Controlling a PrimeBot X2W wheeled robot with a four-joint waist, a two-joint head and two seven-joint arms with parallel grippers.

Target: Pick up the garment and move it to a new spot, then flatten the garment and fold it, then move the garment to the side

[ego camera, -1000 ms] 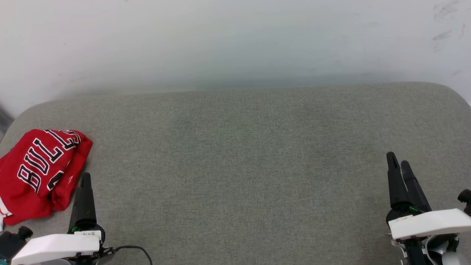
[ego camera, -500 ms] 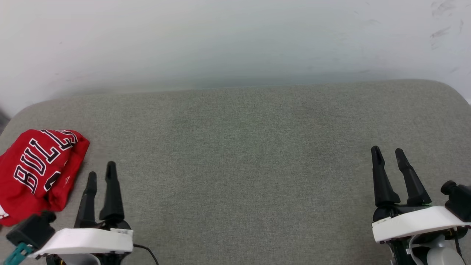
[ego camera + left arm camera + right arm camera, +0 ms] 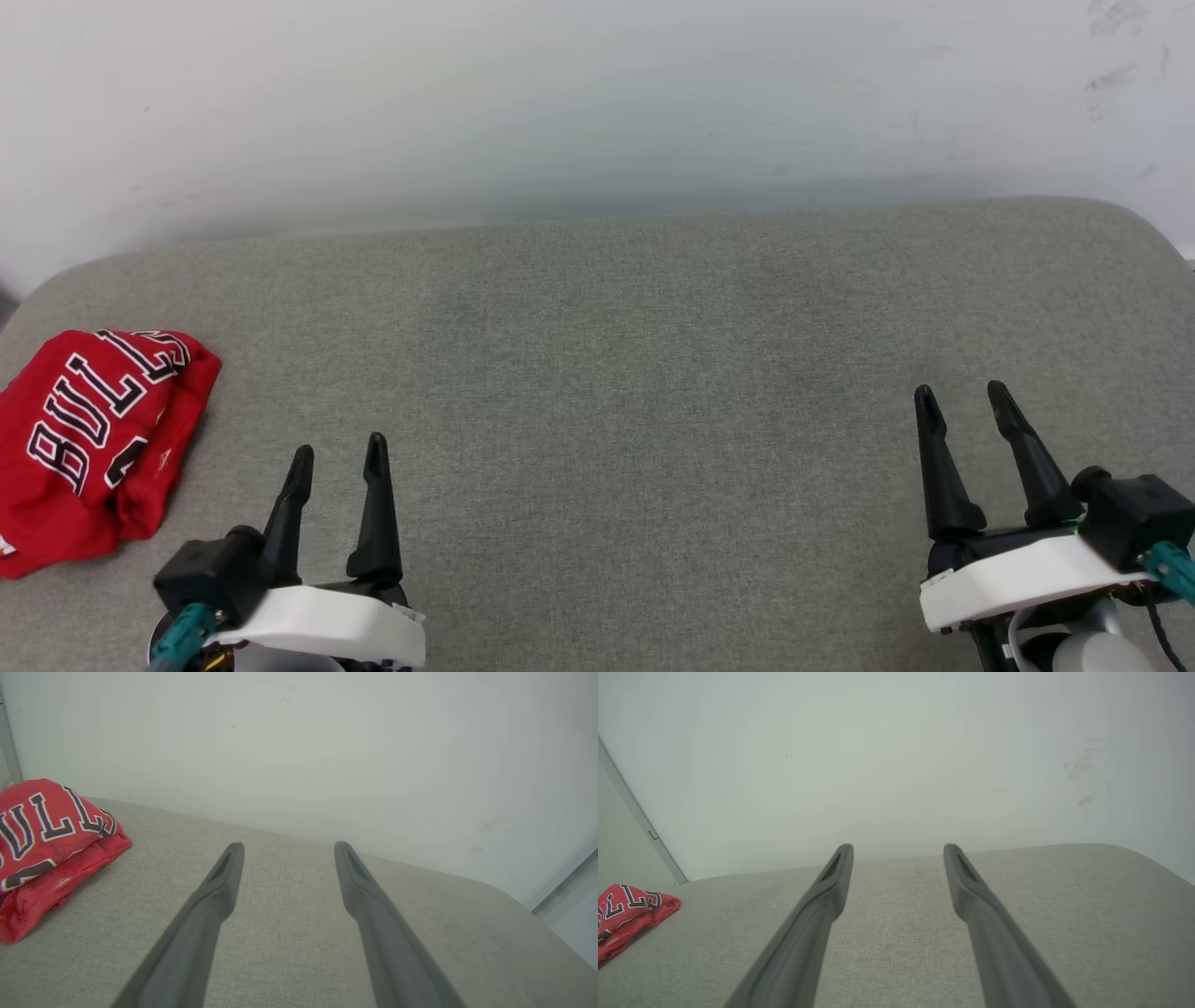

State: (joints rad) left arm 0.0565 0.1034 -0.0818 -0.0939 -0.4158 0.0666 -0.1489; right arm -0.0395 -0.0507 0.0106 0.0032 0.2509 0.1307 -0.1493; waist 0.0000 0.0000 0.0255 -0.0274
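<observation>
Lying bunched on the grey cushion (image 3: 616, 373), the garment (image 3: 93, 439) sits just left of the left gripper (image 3: 338, 446), near but not touching, approx level w/ its fingertips. "BULLS" print faces up. That gripper's fingers are spread apart w/ nothing btwn them, pointing toward the white wall (image 3: 560, 93). Far to its right, well apart from the garment, the right gripper (image 3: 961, 390) is likewise spread and empty, over bare cushion.
</observation>
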